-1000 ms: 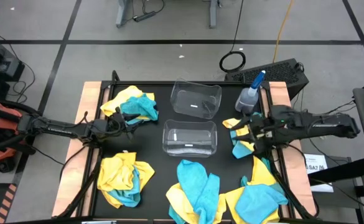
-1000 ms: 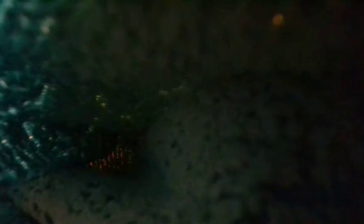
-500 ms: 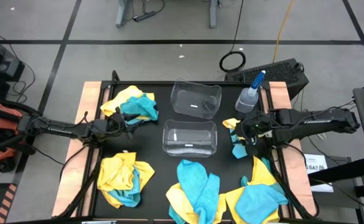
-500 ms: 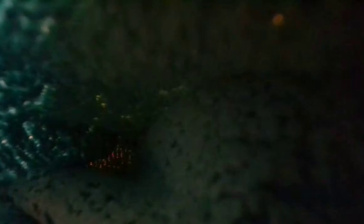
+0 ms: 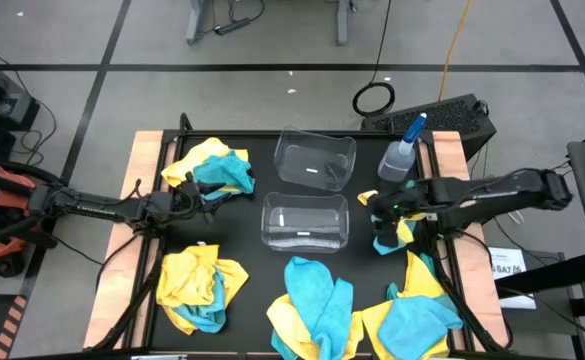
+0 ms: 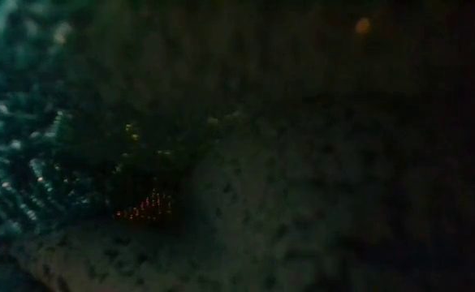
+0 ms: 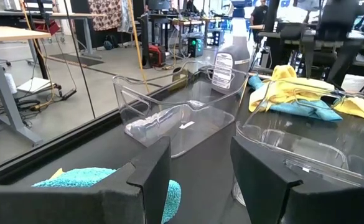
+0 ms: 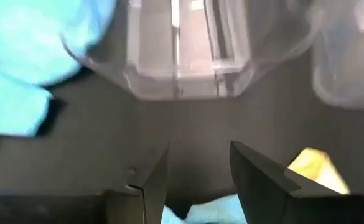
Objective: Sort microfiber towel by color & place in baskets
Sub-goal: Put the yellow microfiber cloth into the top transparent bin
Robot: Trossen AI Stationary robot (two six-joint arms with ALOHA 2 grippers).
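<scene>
The right hand (image 5: 374,207) has slid toward 9 o'clock over the black tabletop (image 5: 242,232), fingers parted and empty above yellow and turquoise towels (image 5: 384,232) beside two clear baskets (image 5: 305,222), spray bottle (image 5: 402,155) at 1 o'clock, grey floor around; left hand (image 5: 210,196) released.

We see yellow and turquoise microfiber towels (image 5: 210,170) heaped near the counter's (image 5: 252,240) edges and corners. Two clear baskets, both empty, sit mid-counter: one (image 5: 315,160) toward the far edge, the other (image 5: 304,221) just nearer.
</scene>
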